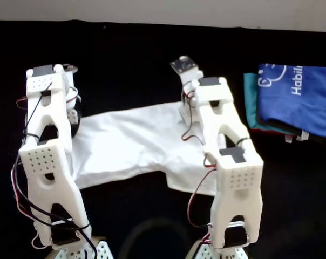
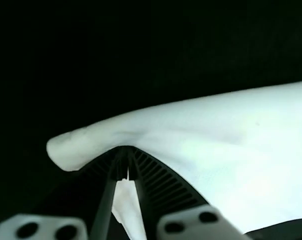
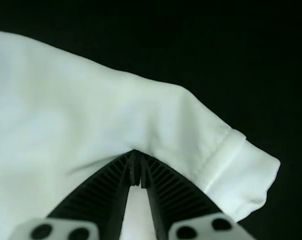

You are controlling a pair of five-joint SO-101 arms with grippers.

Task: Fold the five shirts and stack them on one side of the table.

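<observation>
The left gripper (image 2: 125,172) has its jaws drawn together, pinching a raised fold of the white shirt (image 1: 130,143) at the garment's left edge, with cloth draped over the black ribbed fingers (image 2: 156,175). The shirt lies spread flat across the middle of the black table (image 1: 125,54), between the two arms, whose white bodies cover parts of its left and right edges in the high view. The right gripper (image 3: 137,175) is likewise clamped on the white fabric, just beside a hemmed sleeve (image 3: 241,170) that hangs past it. Farther right, well apart from the white shirt, sits a stack of folded shirts (image 1: 271,127) at the table's edge, with a blue shirt (image 1: 303,105) on top and a teal shirt (image 1: 250,102) showing beneath.
</observation>
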